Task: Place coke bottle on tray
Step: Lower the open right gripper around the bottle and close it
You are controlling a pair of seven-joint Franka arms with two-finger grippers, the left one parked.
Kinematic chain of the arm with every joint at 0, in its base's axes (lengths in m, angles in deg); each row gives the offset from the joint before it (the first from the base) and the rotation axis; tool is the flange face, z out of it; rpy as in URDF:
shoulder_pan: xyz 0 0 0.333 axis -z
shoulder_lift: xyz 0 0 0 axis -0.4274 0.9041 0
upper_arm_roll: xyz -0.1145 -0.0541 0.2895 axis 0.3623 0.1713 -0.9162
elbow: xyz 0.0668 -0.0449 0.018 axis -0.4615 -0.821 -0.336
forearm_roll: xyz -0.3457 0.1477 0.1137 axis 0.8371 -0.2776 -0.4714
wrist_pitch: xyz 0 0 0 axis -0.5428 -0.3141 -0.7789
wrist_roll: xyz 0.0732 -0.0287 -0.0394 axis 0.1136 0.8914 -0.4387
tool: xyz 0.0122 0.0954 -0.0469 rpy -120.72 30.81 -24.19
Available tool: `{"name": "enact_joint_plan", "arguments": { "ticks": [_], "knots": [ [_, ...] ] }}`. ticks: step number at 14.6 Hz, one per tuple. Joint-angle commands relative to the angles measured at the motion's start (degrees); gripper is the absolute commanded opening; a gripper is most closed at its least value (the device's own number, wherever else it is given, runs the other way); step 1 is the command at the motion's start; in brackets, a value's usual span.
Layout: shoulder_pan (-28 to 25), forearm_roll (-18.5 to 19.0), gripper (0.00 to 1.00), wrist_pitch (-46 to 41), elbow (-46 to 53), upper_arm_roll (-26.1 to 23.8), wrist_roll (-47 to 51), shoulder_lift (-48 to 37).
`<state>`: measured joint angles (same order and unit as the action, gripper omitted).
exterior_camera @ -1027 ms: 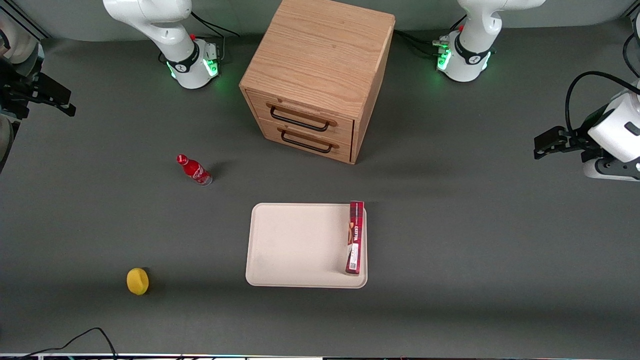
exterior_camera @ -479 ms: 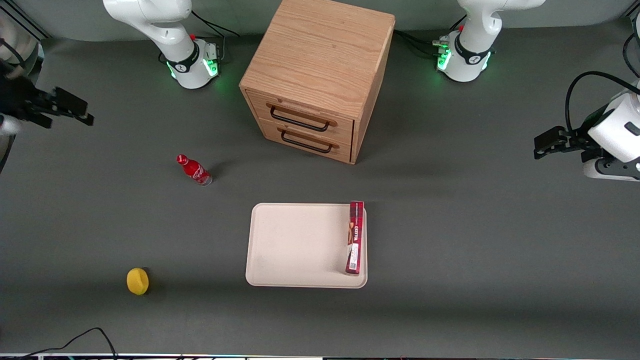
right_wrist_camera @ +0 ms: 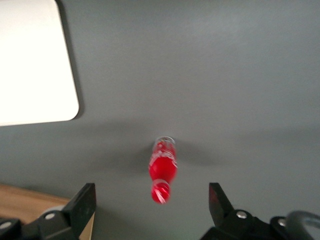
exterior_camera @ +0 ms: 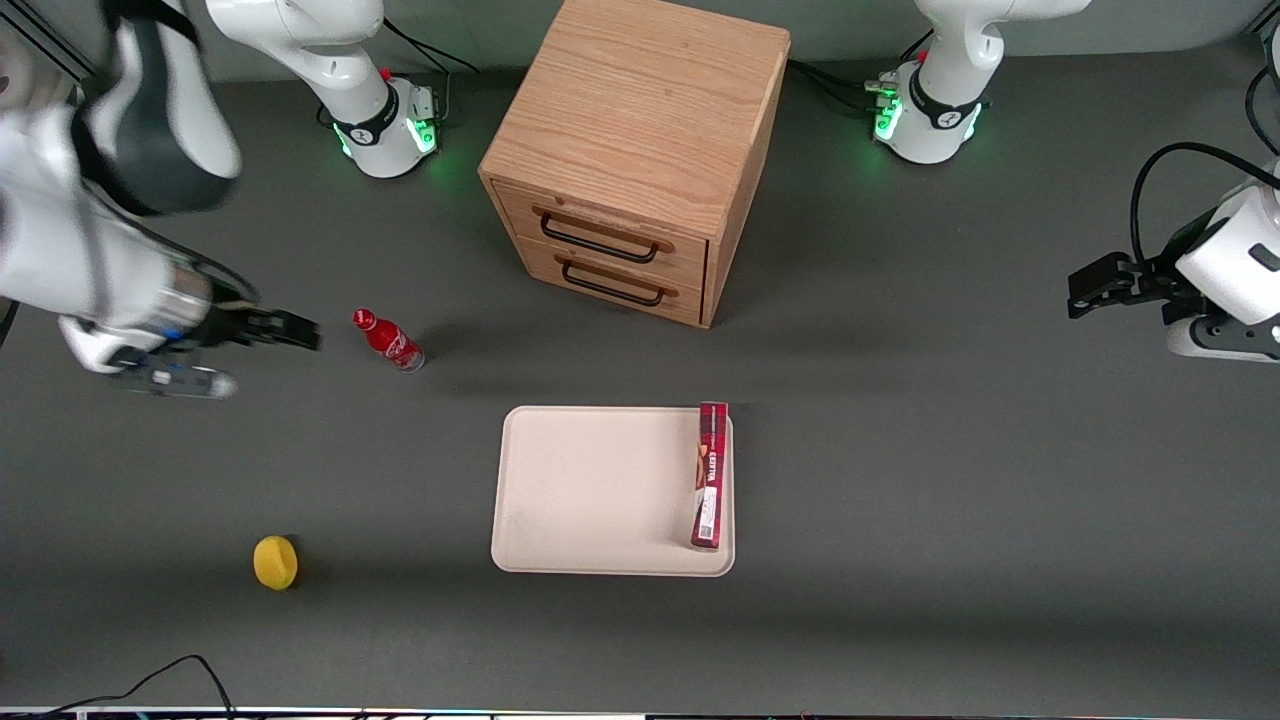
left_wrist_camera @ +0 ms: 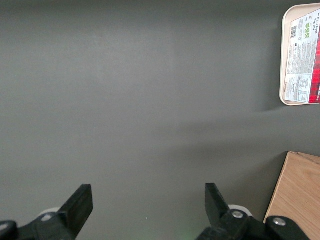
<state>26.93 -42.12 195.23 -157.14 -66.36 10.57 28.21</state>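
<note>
Gripper open high above coke bottle, red box on tray

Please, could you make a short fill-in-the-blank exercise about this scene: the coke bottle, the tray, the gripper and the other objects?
1. The coke bottle stands on the ____, not on the tray.
2. The long red box lies on the ____, along one of its edges.
3. The fingers of the gripper, which is high above the bottle, are ____.
4. The wooden cabinet has ____ drawers, both shut.

Missing words: table; tray; open; two
</note>
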Motion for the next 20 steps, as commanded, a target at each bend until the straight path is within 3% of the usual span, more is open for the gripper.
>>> {"name": "enact_joint_plan", "arguments": {
  "ticks": [1,6,14,16,17,19,20],
  "knots": [
    [0.31,1.7,1.0,8.43,-9.79,-1.5,4.28,-2.73],
    [0.66,1.87,1.0,18.11,-19.66,-1.95,5.42,-3.97],
    [0.66,1.79,0.85,19.79,-26.87,-2.21,6.04,-8.53],
    [0.66,1.79,0.77,20.93,-28.54,-2.21,6.05,-9.5],
    [0.66,1.79,0.62,20.93,-28.63,-2.21,5.96,-9.59],
    [0.66,1.79,0.06,20.93,-28.54,-2.21,5.96,-9.5],
    [0.57,1.79,0.0,20.93,-28.28,-2.21,6.04,-9.33]
  ]
}}
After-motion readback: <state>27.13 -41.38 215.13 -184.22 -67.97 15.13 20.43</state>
